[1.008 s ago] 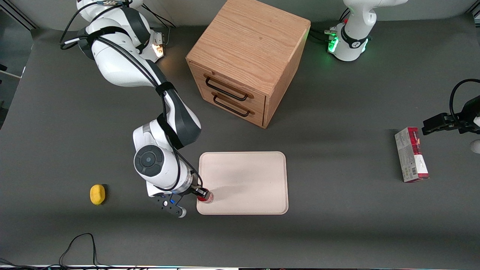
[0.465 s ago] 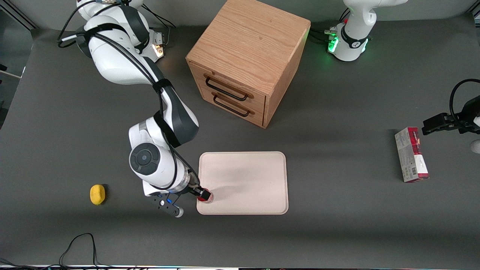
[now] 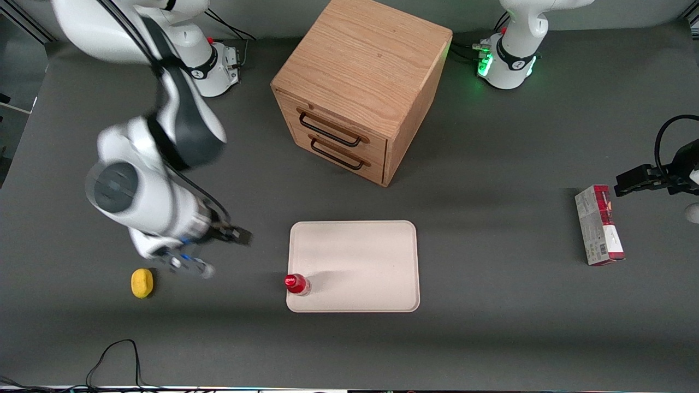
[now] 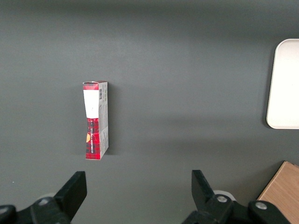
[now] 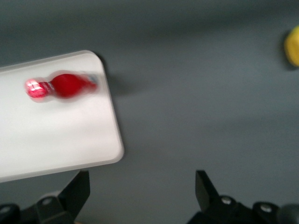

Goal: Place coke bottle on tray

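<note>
The coke bottle (image 3: 297,284) stands upright on the tray (image 3: 360,256), in the corner nearest the front camera and toward the working arm's end of the table, just inside the low rim. I judge it sits so close to the edge because the arm reaches from that end, so this corner is the nearest one for it; the task looks done, though a more central spot would be safer against a knock. The gripper (image 3: 215,252) is over the bare table, well apart from the bottle, between the tray and the lemon (image 3: 142,283), and it carries nothing. In the right wrist view its two fingers (image 5: 74,193) stand wide apart with only dark table between them. That view also shows the bottle (image 5: 63,85) from above, lying within the tray's (image 5: 56,140) rounded corner, and the lemon (image 5: 293,45) at the edge; it does not show the drawer cabinet (image 3: 360,87) or the carton (image 3: 599,225). The front view gives the whole table, and the left wrist view shows the carton (image 4: 95,120) flat on the table and two tray corners (image 4: 283,88).
</note>
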### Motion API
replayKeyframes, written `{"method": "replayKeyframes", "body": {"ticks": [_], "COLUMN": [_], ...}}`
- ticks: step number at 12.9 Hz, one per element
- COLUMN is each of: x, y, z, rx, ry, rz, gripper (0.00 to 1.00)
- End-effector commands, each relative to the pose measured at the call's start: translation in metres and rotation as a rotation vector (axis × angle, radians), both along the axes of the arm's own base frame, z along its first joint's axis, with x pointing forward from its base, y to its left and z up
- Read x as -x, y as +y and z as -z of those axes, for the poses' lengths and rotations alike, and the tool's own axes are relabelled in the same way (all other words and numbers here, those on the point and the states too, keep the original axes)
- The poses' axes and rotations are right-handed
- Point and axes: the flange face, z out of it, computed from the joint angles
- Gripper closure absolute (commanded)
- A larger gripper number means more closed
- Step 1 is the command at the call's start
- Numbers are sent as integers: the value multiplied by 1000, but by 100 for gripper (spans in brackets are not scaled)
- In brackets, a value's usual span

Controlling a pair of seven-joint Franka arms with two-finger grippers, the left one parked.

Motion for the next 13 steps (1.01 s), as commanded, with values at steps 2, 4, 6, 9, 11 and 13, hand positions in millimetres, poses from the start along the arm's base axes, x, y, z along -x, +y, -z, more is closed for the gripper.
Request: {"method": "replayKeyframes", "body": {"ticks": [2, 4, 6, 9, 11, 13], "x": [118, 127, 134, 140, 139, 139], "y": [-89, -124, -127, -132, -138, -143], "z": [-35, -65, -83, -92, -101, -103], "rx": [-38, -49, -52, -58, -61, -66], "ry": [24, 35, 42, 50, 77, 89], "rz": [-208, -243, -259, -279, -272, -277], "gripper": [0, 0, 0, 0, 0, 0]}}
